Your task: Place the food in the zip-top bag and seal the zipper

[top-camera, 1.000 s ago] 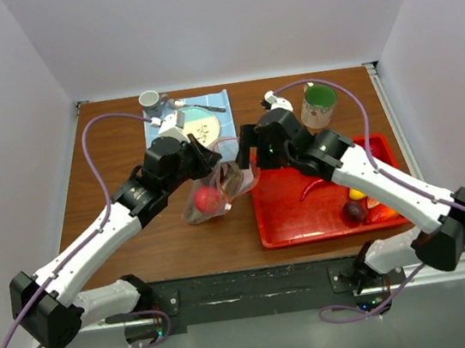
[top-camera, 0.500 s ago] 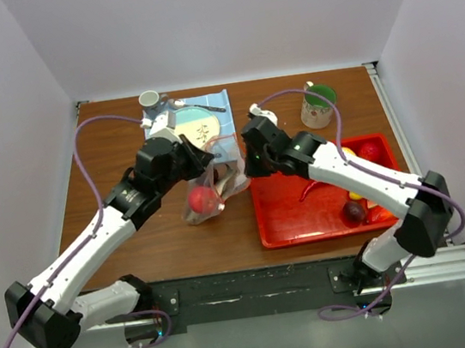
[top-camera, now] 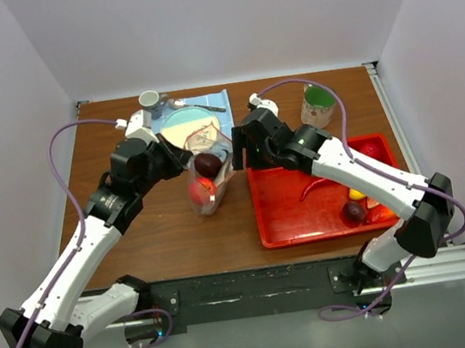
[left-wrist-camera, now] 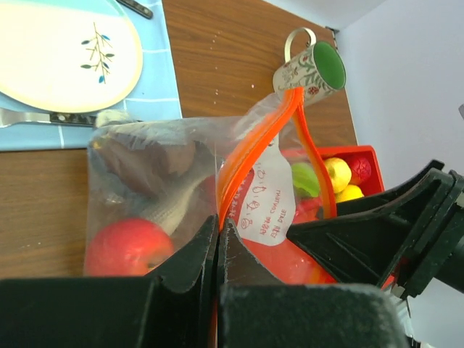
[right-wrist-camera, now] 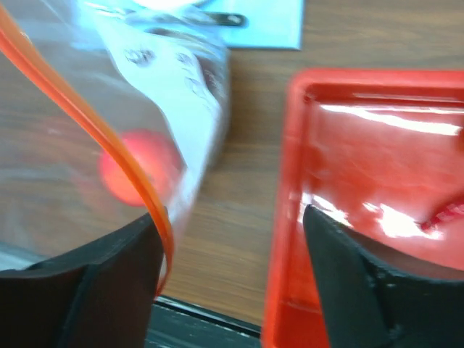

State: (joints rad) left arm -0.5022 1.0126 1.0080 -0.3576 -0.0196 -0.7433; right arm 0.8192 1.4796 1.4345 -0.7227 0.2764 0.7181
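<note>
While the brown wooden table (top-camera: pixel 137 231) is filling the middle of the top view, the red plastic tray (top-camera: pixel 286 214) is sitting centre right on it. The clear crinkly zip-top bag (top-camera: pixel 214 185) is hanging upright at frame centre, just left of the tray, mouth up. Left gripper (left-wrist-camera: pixel 217 233) is pinching the thin orange-red zipper strip (left-wrist-camera: pixel 250 156) at the mouth's left end, jaws fully closed on it. Right gripper (right-wrist-camera: pixel 230 250) is sitting at the mouth's right end, fingers spread wide. The strip is running against its frame-left finger (right-wrist-camera: pixel 87 275), nothing clamped. Round red fruit piece (left-wrist-camera: pixel 127 246) and dark purple fruit piece (top-camera: pixel 208 164) are lying inside the bag. Second dark purple piece (top-camera: pixel 353 211), small yellow piece (top-camera: pixel 356 194) and red berry-like piece (top-camera: pixel 371 151) are sitting at the tray's right side.
</note>
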